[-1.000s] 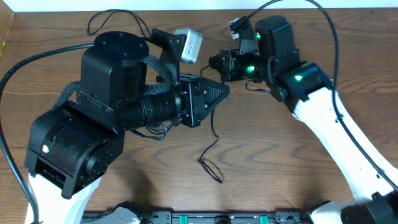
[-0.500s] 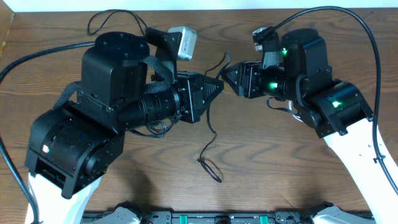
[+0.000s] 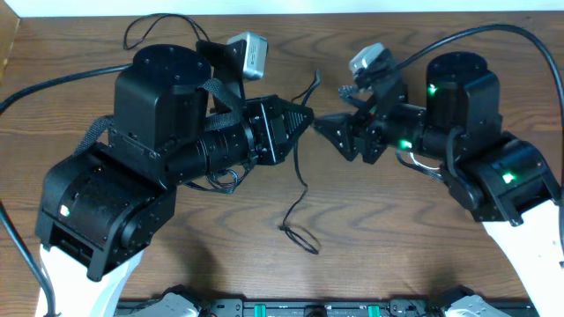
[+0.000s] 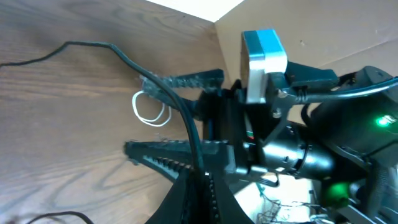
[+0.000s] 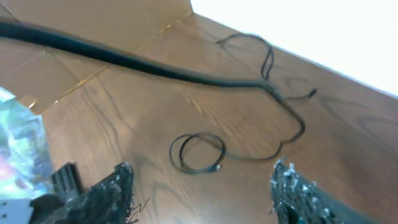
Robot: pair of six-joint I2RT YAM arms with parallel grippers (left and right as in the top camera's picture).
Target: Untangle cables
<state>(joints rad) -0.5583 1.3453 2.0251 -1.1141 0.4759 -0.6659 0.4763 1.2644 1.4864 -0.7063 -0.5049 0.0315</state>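
Note:
My left gripper (image 3: 307, 113) is shut on a thin black cable (image 3: 302, 180). Below the jaws that cable hangs down to a small loop (image 3: 300, 239) on the table. In the left wrist view it leaves my left gripper (image 4: 202, 179) and runs up and left as the black cable (image 4: 127, 59). A small white cable loop (image 4: 149, 109) lies on the wood beyond it. My right gripper (image 3: 321, 121) faces the left one, tip to tip, open. In the right wrist view, my right gripper (image 5: 202, 193) holds nothing; a black coil (image 5: 199, 152) lies ahead.
The held black cable (image 5: 124, 62) crosses the right wrist view. Another thin black cord (image 3: 150, 25) loops at the back left behind the left arm (image 3: 159, 132). A cardboard wall (image 5: 93, 25) borders the table. The right arm (image 3: 476, 167) fills the right side.
My right gripper has opened and moved up and to the right. The left gripper stays shut on the black cable and has barely moved.

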